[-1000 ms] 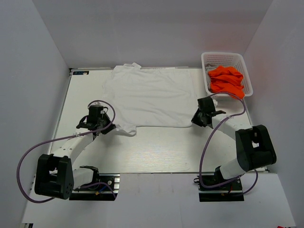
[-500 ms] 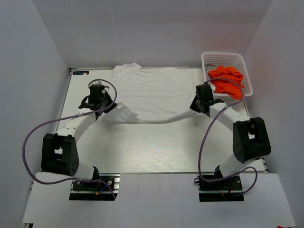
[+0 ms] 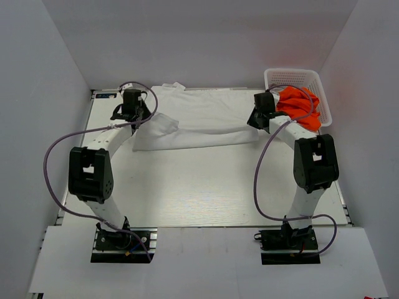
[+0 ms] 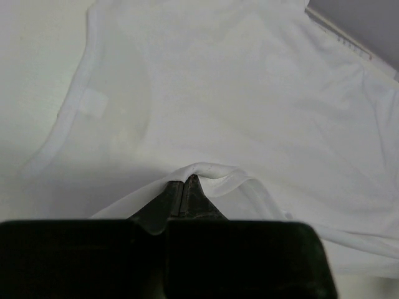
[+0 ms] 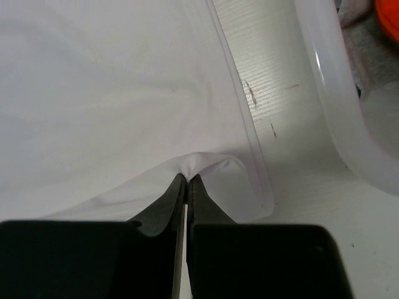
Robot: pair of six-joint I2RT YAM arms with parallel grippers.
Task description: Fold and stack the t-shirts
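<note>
The white t-shirt lies across the far part of the table, its near half folded over towards the back. My left gripper is shut on a pinch of its hem at the shirt's left side. My right gripper is shut on the white cloth at the right side, close to the basket. Both pinched edges are lifted a little above the layer beneath. The orange t-shirt sits crumpled in the basket.
A white lattice basket stands at the far right corner, its rim just right of my right gripper. Purple cables loop from both arms. The cell's walls close off the table on the back and both sides.
Both grippers have carried the shirt's near edge away from me towards the back, folding the lower half over the upper half. Both arms have stretched out farther.
</note>
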